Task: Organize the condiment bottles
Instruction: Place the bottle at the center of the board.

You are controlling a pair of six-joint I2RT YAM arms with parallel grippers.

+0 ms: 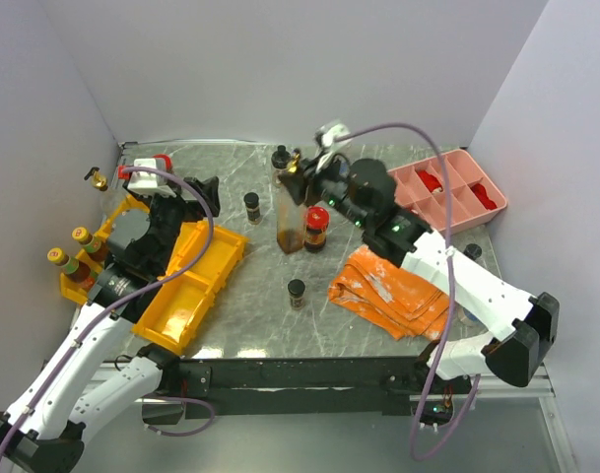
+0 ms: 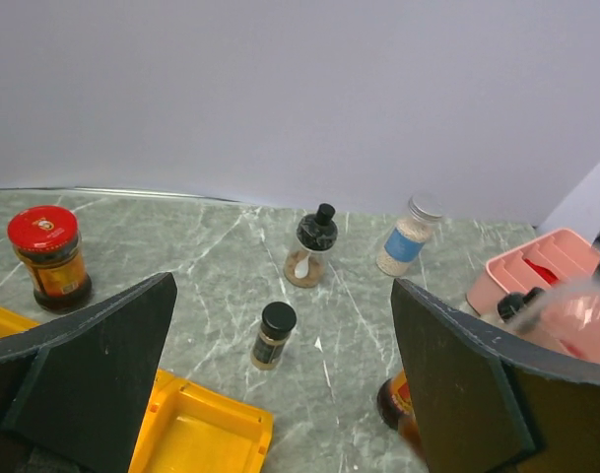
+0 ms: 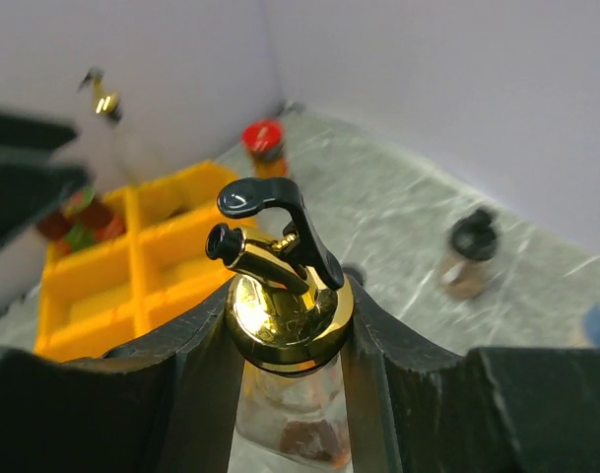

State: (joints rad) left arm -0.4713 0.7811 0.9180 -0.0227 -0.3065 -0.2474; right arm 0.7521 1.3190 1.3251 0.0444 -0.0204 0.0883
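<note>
**Right jaws clamping the spout bottle, left jaws waiting wide**

Top view: the right jaws are gripping the spout bottle (image 1: 290,219) high at its neck, probably so that the tall glass body is hanging upright beside the red-lid jar (image 1: 316,227) without knocking it. Whether its base is touching the tabletop (image 1: 250,296) is hard to tell from here. The left jaws are hovering released above the yellow bins (image 1: 196,286), likely waiting for a turn.

Left wrist view: the left jaws are standing wide apart and holding nothing. A black-cap bottle (image 2: 273,335) is standing on the tabletop ahead, in line with the gap but well beyond it.

Right wrist view: the spout bottle's gold top (image 3: 285,315) is sitting squarely between the clenched right jaws. One jaw is pressing on each side just under the dome, leaving the spout and lever free.
</note>
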